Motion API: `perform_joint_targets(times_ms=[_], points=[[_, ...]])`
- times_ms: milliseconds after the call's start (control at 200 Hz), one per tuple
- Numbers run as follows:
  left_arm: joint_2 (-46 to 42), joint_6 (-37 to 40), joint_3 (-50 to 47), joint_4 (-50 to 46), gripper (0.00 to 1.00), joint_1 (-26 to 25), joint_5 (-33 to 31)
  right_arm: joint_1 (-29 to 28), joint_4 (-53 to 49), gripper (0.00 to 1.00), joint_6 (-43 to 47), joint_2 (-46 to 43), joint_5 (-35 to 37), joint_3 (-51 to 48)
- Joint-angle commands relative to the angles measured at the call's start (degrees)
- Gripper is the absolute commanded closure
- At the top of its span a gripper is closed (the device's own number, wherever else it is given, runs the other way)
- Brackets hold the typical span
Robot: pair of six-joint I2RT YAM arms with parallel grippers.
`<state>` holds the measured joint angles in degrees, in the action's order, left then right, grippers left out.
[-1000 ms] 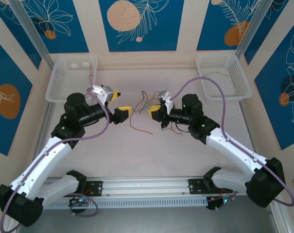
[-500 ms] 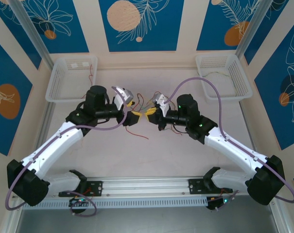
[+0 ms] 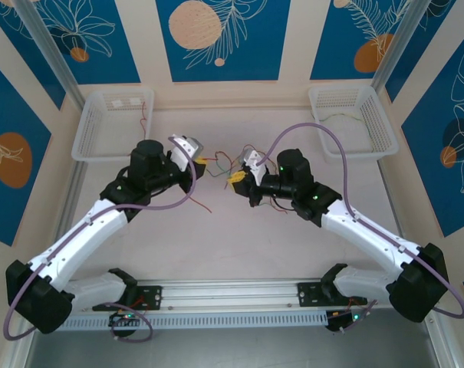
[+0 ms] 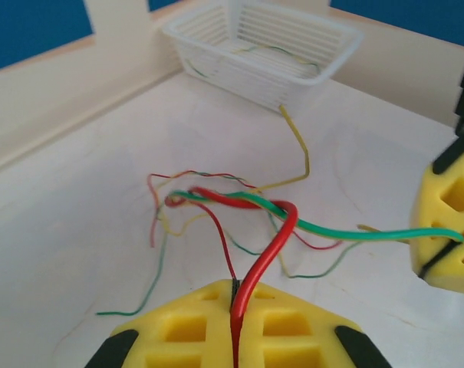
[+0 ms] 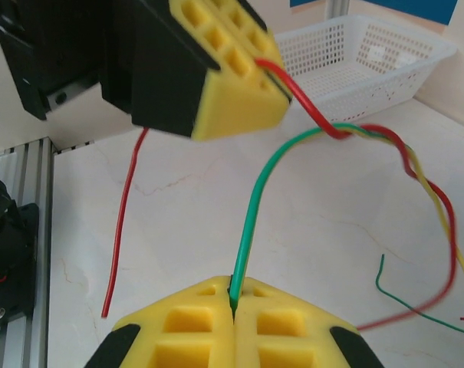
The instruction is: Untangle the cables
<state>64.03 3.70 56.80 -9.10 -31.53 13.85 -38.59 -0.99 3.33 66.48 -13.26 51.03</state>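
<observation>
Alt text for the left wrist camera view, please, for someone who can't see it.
The left pincer is shut on a red cable, which twists with a green cable running to the right pincer. Around them thinner cables tangle over a pale table, with a white basket behind.

Two arms, left arm point(image 3: 86, 230) and right arm point(image 3: 370, 230), each with one gripper: left gripper point(image 4: 233, 295), right gripper point(image 5: 233, 303). Two white baskets: left basket point(image 3: 84, 130), right basket point(image 3: 381, 126). Cables point(image 4: 216, 201) — one thick red cable point(image 4: 274, 245), one thick green cable point(image 4: 347, 231), one yellow cable point(image 4: 302, 146) — thinner strands too tangled to count.
</observation>
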Motion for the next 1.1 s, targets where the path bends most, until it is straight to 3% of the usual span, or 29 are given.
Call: perform_joint_targets(times_ms=[0, 180, 390, 770, 1095], points=[[-2.79, -3.44, -1.59, 4.64, 1.0, 0.09, -12.36, -0.52, -3.13, 1.0, 2.57, 1.73, 0.11, 1.59], [-5.59, -7.3, -4.45, 6.09, 1.0, 2.52, -23.51, 1.22, -4.01, 1.0, 2.56, 3.74, 7.42, 1.02], [-11.36, -11.82, -8.11, 6.7, 1.0, 7.43, -29.44, 6.92, -3.48, 1.0, -2.03, 2.63, 7.24, -0.58], [-17.83, -13.53, -11.27, 6.76, 1.0, 10.72, -35.11, 13.4, -3.76, 1.0, -8.96, -2.83, 18.63, -1.98], [-20.23, -15.99, -13.23, 6.31, 1.0, 12.46, -40.01, 23.93, -5.27, 1.0, -17.26, -12.38, 24.63, -4.92]])
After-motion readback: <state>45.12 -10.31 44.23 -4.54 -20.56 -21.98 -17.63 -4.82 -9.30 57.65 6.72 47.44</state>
